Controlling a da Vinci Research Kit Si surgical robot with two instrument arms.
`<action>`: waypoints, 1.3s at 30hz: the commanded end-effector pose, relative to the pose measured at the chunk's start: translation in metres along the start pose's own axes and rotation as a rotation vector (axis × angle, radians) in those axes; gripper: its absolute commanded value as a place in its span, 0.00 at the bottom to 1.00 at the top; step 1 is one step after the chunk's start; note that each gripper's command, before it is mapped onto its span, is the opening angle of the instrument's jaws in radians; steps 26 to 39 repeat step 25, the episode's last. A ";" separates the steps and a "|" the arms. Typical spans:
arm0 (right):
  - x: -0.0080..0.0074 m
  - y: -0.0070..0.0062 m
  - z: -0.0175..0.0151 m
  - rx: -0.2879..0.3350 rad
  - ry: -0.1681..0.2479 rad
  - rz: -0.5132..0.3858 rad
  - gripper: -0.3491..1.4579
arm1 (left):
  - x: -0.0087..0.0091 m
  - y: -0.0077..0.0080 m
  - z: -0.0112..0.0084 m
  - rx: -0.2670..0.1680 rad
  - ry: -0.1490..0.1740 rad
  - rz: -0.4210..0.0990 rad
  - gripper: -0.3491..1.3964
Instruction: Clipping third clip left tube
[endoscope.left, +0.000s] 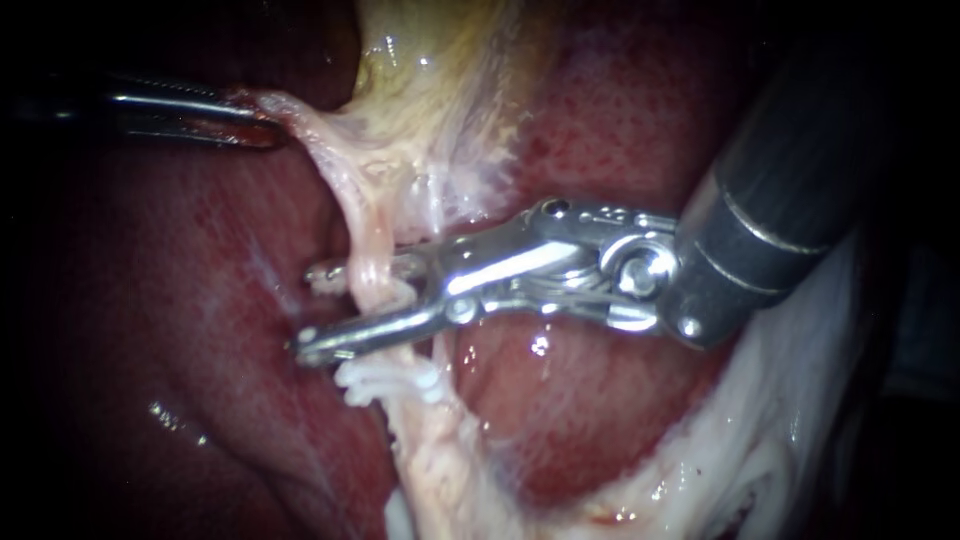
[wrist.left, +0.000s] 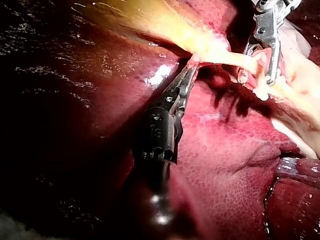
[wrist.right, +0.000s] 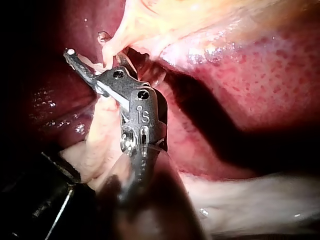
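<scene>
Since the tube (endoscope.left: 372, 275) looks soft, thin and slippery, I'd clip it just above the white clips (endoscope.left: 392, 382), where my right instrument (endoscope.left: 313, 311) straddles it, jaws apart; my left instrument (endoscope.left: 260, 125) seems clamped on tissue (endoscope.left: 305, 125), holding it taut

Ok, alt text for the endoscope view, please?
The right instrument, entering from the right, holds its pincer open around a pale tube running down across the dark red liver, with what look like white clips on the tube just below. At upper left, the left instrument has its pincer shut on a pale tissue strand.
</scene>
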 end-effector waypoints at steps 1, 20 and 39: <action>-0.0001 0.0000 -0.0002 0.001 -0.004 0.002 0.24 | 0.0000 0.0000 0.0000 0.000 0.000 0.000 0.00; -0.0008 0.0001 -0.0014 -0.002 0.000 0.136 0.00 | 0.0000 -0.0001 0.0001 0.001 0.000 0.000 0.00; -0.0012 0.0006 -0.0010 0.010 -0.005 0.133 0.03 | 0.0000 -0.0002 0.0002 0.001 0.000 0.000 0.00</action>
